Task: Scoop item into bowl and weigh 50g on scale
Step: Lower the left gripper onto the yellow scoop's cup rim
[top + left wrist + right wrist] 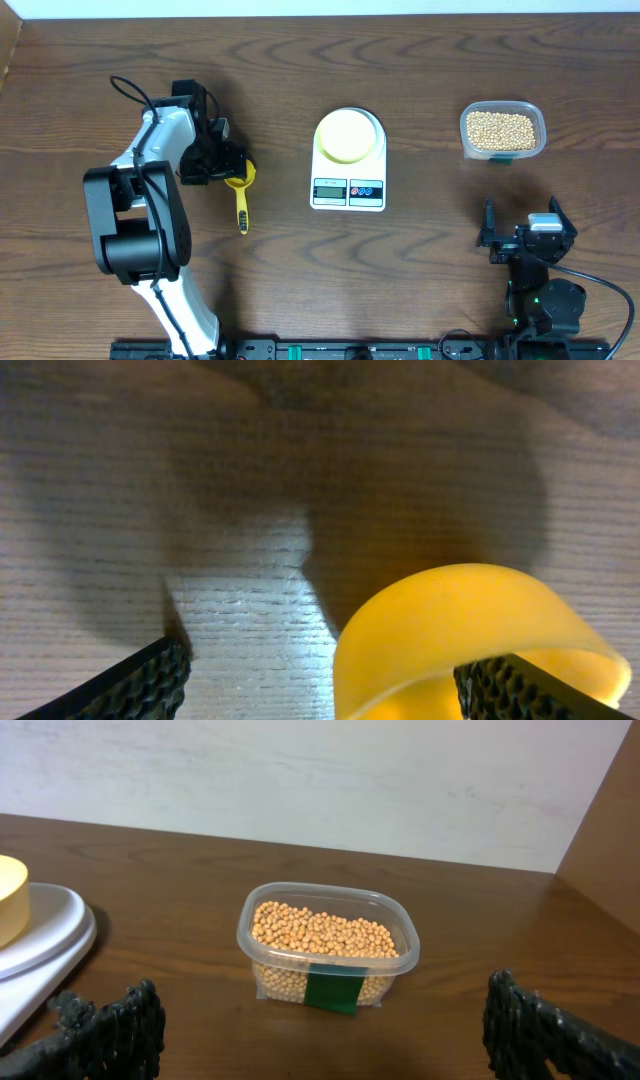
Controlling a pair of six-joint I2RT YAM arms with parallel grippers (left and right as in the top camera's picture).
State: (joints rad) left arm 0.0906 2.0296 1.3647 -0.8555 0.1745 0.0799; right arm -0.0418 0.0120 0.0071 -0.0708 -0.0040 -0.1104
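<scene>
The left end effector stands wide open just above the tabletop and holds nothing. The head of a yellow scoop lies only partly between its fingers, reaching under one. The right end effector is fully open and empty. The beans fill a clear tub directly ahead of it. The bowl sits on the scale, ahead and to its left.

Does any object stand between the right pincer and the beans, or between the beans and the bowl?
Nothing visible does. Only bare table lies between the open right pincer and the tub of beans, and between that tub and the bowl on the scale.
</scene>
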